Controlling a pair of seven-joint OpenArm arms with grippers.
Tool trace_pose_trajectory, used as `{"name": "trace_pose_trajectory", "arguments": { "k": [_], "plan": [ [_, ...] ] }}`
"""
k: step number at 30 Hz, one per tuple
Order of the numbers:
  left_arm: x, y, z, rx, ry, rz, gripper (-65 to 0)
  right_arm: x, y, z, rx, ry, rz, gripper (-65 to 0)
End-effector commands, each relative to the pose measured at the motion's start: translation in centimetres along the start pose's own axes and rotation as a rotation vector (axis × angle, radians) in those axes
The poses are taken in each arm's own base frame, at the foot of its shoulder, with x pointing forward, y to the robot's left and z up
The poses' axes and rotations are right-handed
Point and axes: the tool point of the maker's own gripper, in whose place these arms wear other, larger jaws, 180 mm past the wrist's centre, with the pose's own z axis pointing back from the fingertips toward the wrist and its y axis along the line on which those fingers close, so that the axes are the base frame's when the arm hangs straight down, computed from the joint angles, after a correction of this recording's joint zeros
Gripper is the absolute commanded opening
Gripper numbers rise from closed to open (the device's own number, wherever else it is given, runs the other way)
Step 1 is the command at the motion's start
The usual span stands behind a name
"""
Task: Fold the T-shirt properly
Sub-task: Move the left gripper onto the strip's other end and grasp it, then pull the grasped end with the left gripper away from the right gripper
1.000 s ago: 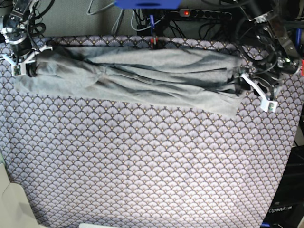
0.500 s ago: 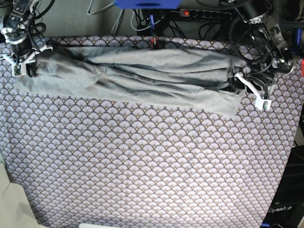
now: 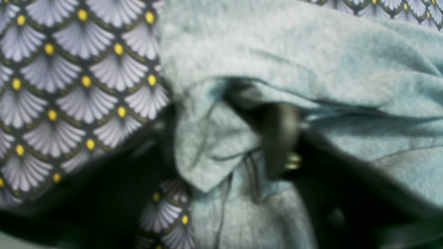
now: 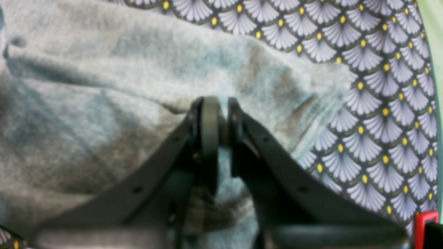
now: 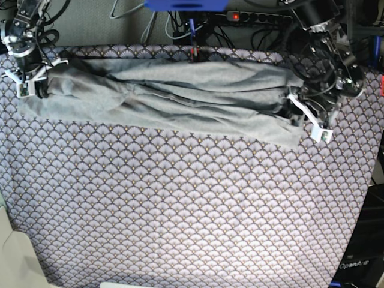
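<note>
The light grey T-shirt (image 5: pixel 180 99) lies bunched in a long band across the far part of the table. My right gripper (image 5: pixel 39 84) is at its left end. In the right wrist view the jaws (image 4: pixel 221 117) are pressed together on a fold of the shirt (image 4: pixel 104 86). My left gripper (image 5: pixel 293 113) is at the shirt's right end. In the blurred left wrist view a fold of the shirt (image 3: pixel 214 145) sits between the dark fingers (image 3: pixel 280 138), which are closing on it.
The purple-white scallop cloth (image 5: pixel 192 210) covers the table. Cables and a power strip (image 5: pixel 252 17) lie along the back edge, with a blue object (image 5: pixel 186 5) beside them. A pale object (image 5: pixel 15 252) stands at the front left corner.
My left gripper has moved left, toward the table's middle, over the shirt's right end. The right gripper and the left end have stayed put.
</note>
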Motion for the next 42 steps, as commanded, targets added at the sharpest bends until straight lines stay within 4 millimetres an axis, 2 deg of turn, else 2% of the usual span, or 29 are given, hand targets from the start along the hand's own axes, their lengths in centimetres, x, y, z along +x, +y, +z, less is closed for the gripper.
{"name": "trace_pose_trajectory", "arguments": {
  "k": [1,3,4,25,36,42],
  "plan": [
    [1.4,0.0,0.3,-0.003,-0.045,-0.013,-47.5,1.3,-0.9,0.2,-0.016,-0.046,0.015,-62.0],
    [1.4,0.1,0.3,-0.002,-0.045,-0.012,-62.3,1.3,-0.9,0.2,-0.016,-0.046,0.015,-62.0],
    [1.4,0.1,0.3,-0.001,-0.043,-0.011,-65.0,1.3,-0.9,0.2,-0.016,-0.046,0.015,-62.0],
    [2.6,0.2,3.0,0.058,-0.051,-0.090,-65.0,1.4,-0.4,0.1,-0.004,-0.046,0.016,-62.0],
    [-0.8,0.4,3.4,0.063,0.015,-0.084,-65.0,1.4,-0.4,0.1,-0.004,-0.046,0.016,-62.0],
    [-0.1,0.1,4.2,0.076,-0.004,-0.105,-65.0,1.4,-0.4,0.1,-0.004,-0.046,0.016,-62.0]
  ]
}}
